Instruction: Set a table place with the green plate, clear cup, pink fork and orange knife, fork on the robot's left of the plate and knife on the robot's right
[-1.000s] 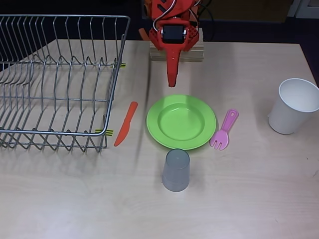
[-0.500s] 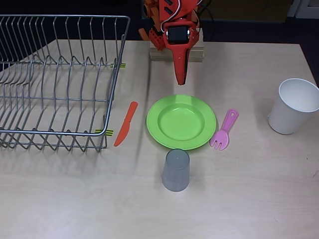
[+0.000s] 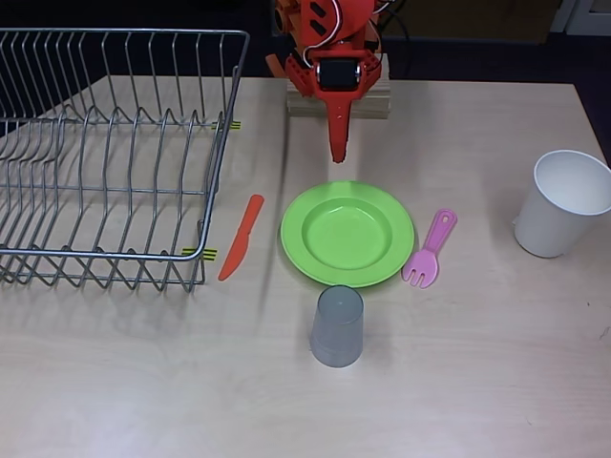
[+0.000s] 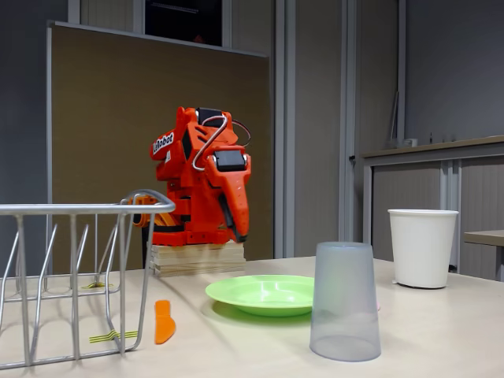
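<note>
Even, soft overhead light, faint shadows, both views sharp.

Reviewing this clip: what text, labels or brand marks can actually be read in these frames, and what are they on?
"Robot", preceded by letters too small to read: white label on the upper side of the orange arm, fixed view.
Yellow-and-black striped tape marks on the table by the dish rack: stripes, no text.
Nothing else readable.

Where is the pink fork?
In the overhead view, the pink fork lies just right of the green plate, with the white paper cup farther right.
</note>
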You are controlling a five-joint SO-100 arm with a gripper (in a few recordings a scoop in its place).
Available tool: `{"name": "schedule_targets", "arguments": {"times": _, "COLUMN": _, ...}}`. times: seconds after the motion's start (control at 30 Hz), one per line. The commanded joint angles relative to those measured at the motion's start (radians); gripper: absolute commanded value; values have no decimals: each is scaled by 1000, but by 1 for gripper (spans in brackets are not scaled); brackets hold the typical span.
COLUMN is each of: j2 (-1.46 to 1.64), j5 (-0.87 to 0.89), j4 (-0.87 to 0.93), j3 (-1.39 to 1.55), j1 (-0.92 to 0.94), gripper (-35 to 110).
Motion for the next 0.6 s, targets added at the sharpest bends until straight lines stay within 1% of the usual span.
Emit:
{"name": "schedule_targets", "arguments": {"times": 0.0, "j2": 5, "j5": -23, "j4": 15, "j3": -5, "j1": 17, "gripper": 0}}
{"name": "schedule_targets", "arguments": {"times": 0.1, "j2": 5, "j5": -67, "j4": 17, "j3": -5, "j1": 26, "gripper": 0}}
{"name": "schedule_targets", "arguments": {"times": 0.23, "j2": 8, "j5": -67, "j4": 18, "j3": -5, "j1": 54, "gripper": 0}}
{"name": "schedule_targets", "arguments": {"times": 0.57, "j2": 8, "j5": -67, "j4": 18, "j3": -5, "j1": 55, "gripper": 0}}
